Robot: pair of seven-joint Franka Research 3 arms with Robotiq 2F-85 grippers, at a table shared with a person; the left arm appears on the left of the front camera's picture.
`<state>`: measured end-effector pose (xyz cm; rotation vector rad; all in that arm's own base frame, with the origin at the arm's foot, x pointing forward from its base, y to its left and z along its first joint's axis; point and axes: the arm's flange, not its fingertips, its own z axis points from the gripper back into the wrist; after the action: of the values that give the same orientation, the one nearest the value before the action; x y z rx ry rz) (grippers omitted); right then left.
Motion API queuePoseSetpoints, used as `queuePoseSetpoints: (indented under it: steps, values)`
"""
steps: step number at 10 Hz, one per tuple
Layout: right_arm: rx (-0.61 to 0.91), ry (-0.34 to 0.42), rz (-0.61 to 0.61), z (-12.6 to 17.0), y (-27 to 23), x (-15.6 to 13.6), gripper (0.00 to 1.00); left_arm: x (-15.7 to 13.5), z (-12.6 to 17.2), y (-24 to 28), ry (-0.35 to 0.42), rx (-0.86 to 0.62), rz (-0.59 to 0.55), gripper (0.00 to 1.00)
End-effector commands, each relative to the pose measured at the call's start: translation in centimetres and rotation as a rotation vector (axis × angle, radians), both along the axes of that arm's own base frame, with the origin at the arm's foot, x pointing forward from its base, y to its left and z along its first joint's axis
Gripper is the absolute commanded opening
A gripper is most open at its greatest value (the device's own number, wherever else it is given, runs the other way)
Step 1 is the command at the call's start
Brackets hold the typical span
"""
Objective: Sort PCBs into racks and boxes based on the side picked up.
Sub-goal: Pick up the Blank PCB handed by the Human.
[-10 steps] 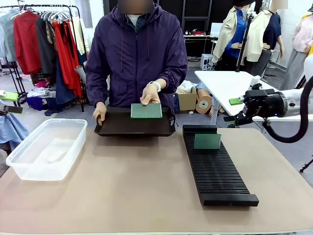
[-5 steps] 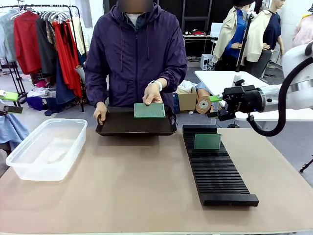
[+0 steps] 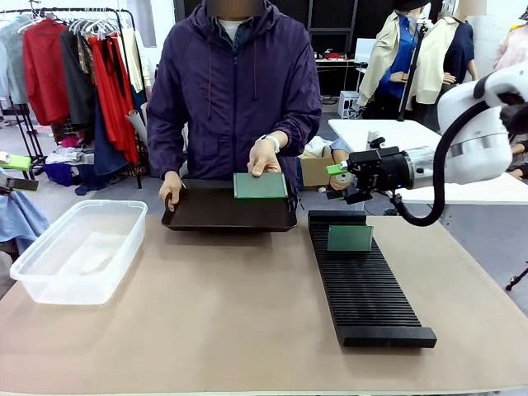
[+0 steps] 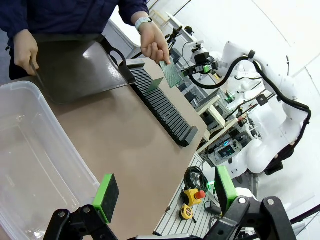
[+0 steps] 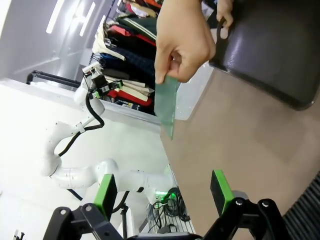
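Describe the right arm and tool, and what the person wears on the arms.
The right arm is a glossy white rounded shell, with a black cable looping along it. The right tool is a black two-finger unit with bright green pads. The person wears a dark purple jacket with long sleeves and a whitish band at one wrist.

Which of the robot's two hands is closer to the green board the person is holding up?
The right. The right hand hovers open close beside the board; the left hand hangs open far off, by the clear tub.
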<state>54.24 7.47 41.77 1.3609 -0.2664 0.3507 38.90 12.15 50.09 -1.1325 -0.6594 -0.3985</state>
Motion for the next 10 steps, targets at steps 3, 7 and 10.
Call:
queuePoseSetpoints:
  steps: [3,7,10]
  values:
    - [0.072,-0.046,-0.007,-2.8,2.9,3.2,1.00,-0.1,0.2,-0.1,0.004,-0.006,0.001,1.00]
    - [0.122,-0.053,0.039,-3.2,5.8,5.5,1.00,-0.1,0.2,-0.1,0.004,-0.006,0.001,1.00]
    - [0.131,-0.064,0.068,-2.4,7.5,6.3,1.00,-0.1,0.2,-0.1,0.004,-0.006,0.001,1.00]
